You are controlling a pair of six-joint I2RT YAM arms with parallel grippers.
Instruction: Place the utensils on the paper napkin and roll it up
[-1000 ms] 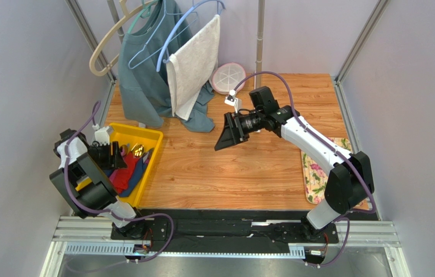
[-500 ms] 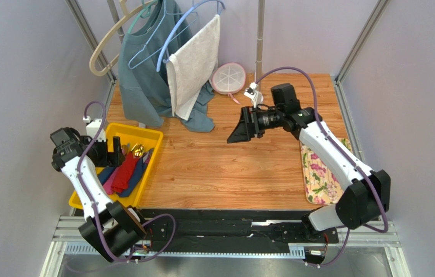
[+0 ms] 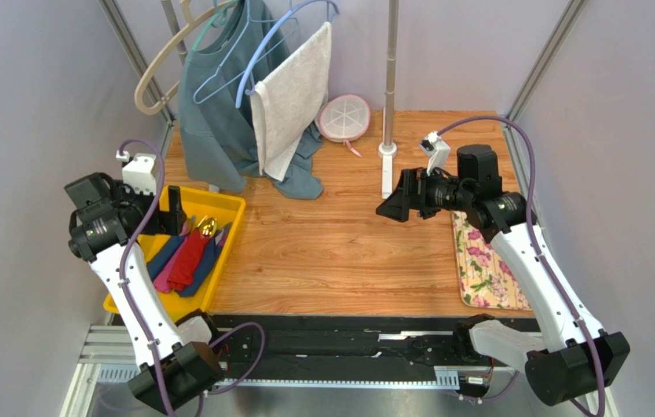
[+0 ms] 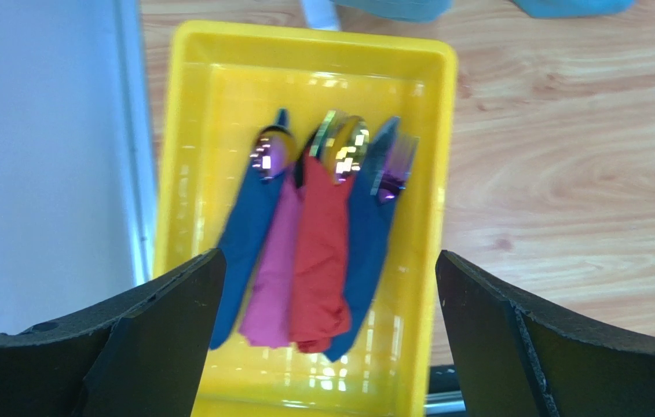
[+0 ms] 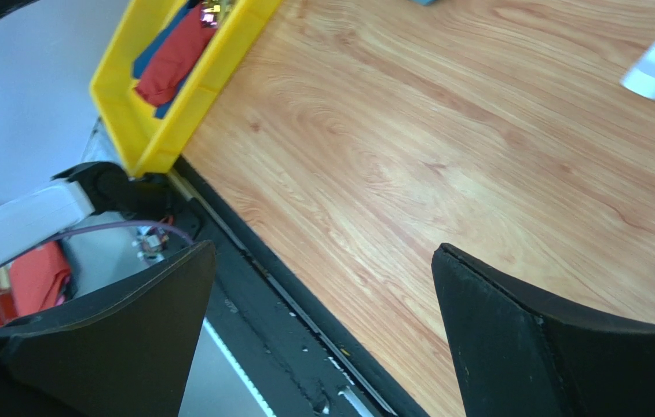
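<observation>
Hovering — left claw (image 4: pixel 329 261) wide over yellow bin (image 4: pixel 178 174) | utensils (image 4: pixel 348 149) inside | right claw (image 5: pixel 322 250) wide above table (image 5: pixel 479 174)

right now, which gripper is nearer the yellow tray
Left. The left gripper hangs over the yellow tray; the right gripper is across the table, over bare wood near the floral cloth.

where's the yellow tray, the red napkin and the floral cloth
yellow tray (image 4: pixel 322 39): left wrist view, on its far rim.
red napkin (image 4: pixel 320 252): left wrist view, middle of the red fold, lying inside the tray.
floral cloth (image 3: pixel 481 271): top external view, centre of the patterned fabric.
</observation>
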